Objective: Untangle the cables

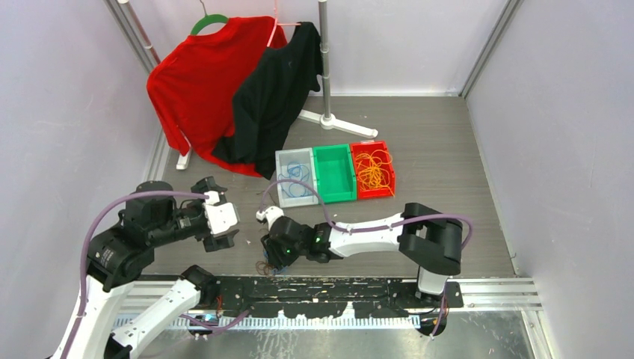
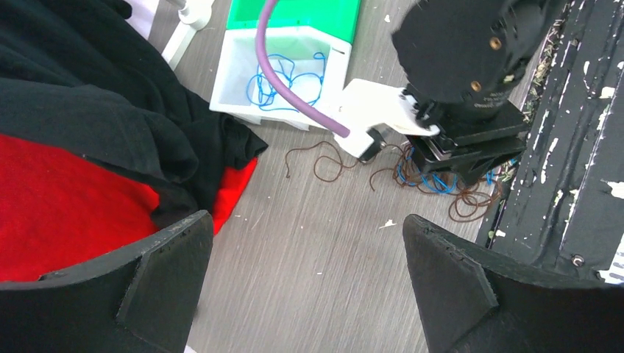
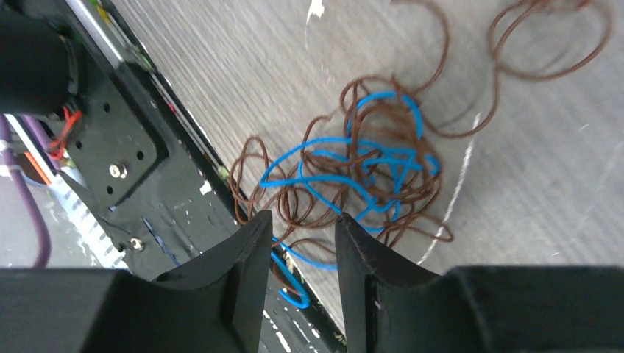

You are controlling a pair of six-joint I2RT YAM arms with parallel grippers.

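Cables (image 3: 353, 176), brown and blue, lie knotted on the table (image 1: 448, 172) at lower centre of the top view, just beside the black rail (image 1: 336, 288). The right gripper (image 3: 302, 283) straddles their edge, fingers narrowly parted around a few strands. The left gripper (image 2: 307, 294) hangs wide open to their left.

A grey surface streaked with fine wood grain is shown by the table (image 1: 448, 172). The brown cables (image 3: 383, 125) are seen as dark, the blue cables (image 3: 324, 140) as bright. Orange cables (image 1: 373, 172) are seen in the red bin (image 1: 391, 168), and a blue cable (image 1: 297, 185) in the white bin (image 1: 281, 179); the middle bin (image 1: 333, 172) is coloured green. A red garment (image 1: 194, 82), a black garment (image 1: 273, 97) and a green hanger (image 1: 209, 22) are seen. The hoses (image 1: 97, 224) are coloured lilac, and the black rail (image 2: 581, 147) is flecked with white chips.
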